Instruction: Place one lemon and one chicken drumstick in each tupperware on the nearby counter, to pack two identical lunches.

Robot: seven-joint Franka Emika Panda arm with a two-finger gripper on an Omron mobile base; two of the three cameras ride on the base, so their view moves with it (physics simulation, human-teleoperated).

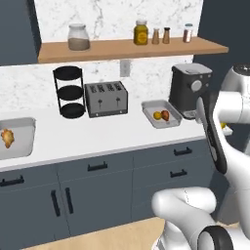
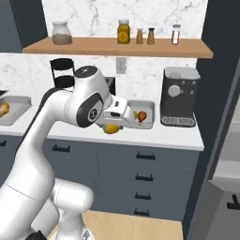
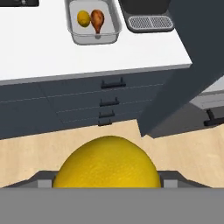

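Hand view shows my fingers (image 3: 107, 186) gripping a lemon (image 3: 107, 164) at bottom centre; I should carry it level to the left container (image 1: 19, 139) on the tabletop (image 1: 97, 134), releasing low.

Lemon (image 3: 108, 162) bottom cut off; left tupperware (image 1: 19, 139) cropped at edge.

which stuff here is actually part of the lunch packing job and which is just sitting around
Part of the job:
- held lemon, in the gripper
- right tupperware, already holding a lemon and a drumstick
- left tupperware, with one drumstick
- counter

Just sitting around:
- toaster
- coffee machine
- black tiered rack
- shelf jars
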